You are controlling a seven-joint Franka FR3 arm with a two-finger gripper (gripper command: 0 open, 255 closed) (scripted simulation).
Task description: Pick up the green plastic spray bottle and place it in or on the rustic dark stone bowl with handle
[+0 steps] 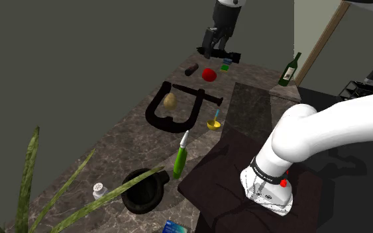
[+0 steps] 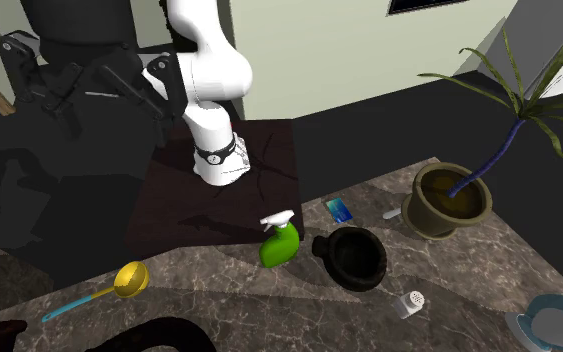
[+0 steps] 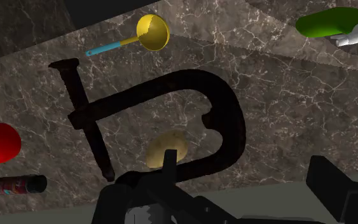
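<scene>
The gripper [image 1: 219, 54] hangs high over the far end of the counter [image 1: 112, 142]. In the wrist view its two fingers [image 3: 343, 191] stand wide apart, with nothing between them. Under it lies a big black clamp [image 1: 178, 109] with a potato [image 1: 170, 100] inside its curve. A red ball [image 1: 209, 75] and a dark can [image 1: 191, 69] lie at the far end, close to the gripper. The green bottle [image 1: 180, 157] sits at the near end, well apart from the gripper. It is just beside the dark bowl [image 1: 144, 190], on the shoulder view's right of it. A yellow spoon [image 1: 214, 123] lies beside the clamp, on the shoulder view's right of it. A small white shaker [image 1: 99, 190] sits on the shoulder view's left of the bowl.
</scene>
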